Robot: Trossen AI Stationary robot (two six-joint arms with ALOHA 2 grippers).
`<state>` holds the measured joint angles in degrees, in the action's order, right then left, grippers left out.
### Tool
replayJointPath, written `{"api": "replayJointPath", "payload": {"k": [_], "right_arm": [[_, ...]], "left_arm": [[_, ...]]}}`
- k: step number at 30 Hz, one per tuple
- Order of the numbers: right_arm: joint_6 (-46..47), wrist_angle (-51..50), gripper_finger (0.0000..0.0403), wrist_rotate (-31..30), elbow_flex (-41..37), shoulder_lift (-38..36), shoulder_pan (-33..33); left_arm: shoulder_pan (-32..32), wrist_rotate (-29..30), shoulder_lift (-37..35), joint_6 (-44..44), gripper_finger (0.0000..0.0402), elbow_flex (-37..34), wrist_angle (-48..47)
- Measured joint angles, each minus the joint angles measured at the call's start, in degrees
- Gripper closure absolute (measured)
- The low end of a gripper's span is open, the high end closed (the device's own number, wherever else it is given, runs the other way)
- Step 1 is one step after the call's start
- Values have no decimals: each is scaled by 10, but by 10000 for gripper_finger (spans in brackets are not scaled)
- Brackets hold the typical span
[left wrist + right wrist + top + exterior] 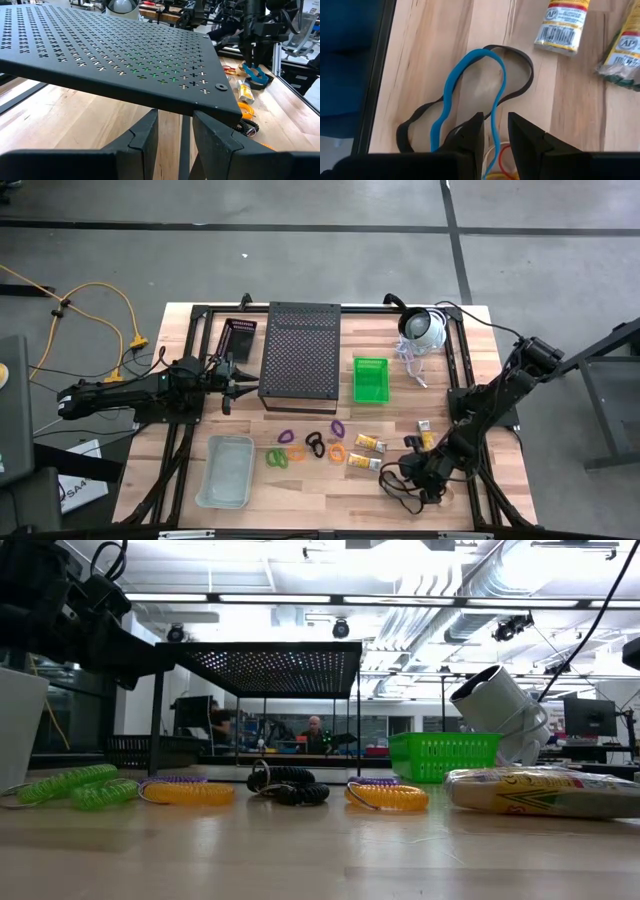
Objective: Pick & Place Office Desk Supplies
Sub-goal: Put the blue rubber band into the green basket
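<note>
1. High view: coloured loops (pixel 305 448) and yellow packets (pixel 366 443) lie on the wooden surface (pixel 300 490); right hand (pixel 420 480) hangs over rubber bands.
2. Left wrist view: left hand (pixel 175 131) released, beside the black perforated stand (pixel 115 55).
3. Right wrist view: right hand (pixel 495 131) slightly parted, straddling the blue band (pixel 470 80); whether it is gripped, I cannot tell.

The wooden table (pixel 300 480) carries a black perforated stand (pixel 300 350), a green basket (pixel 370 379) and a clear tray (pixel 226 471). Coiled loops (pixel 310 448) and yellow-and-white packets (pixel 366 444) lie between tray and right gripper (pixel 425 478). Blue and black rubber bands (pixel 470 95) lie directly under that gripper.
</note>
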<state>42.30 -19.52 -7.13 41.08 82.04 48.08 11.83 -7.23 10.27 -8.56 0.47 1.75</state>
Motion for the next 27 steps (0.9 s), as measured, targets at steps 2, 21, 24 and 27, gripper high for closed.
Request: {"api": "replayJointPath", "payload": {"k": [2,21,24,27], "right_arm": [[5,0,327,-4,0,0,4],[27,16,327,0,0,40,7],[29,28,327,4,0,47,7],[29,28,327,6,0,47,7]], "left_arm": [[0,0,0,0,284,0,0],[0,0,0,0,284,0,0],[0,0,0,0,284,0,0],[0,0,0,0,284,0,0]]}}
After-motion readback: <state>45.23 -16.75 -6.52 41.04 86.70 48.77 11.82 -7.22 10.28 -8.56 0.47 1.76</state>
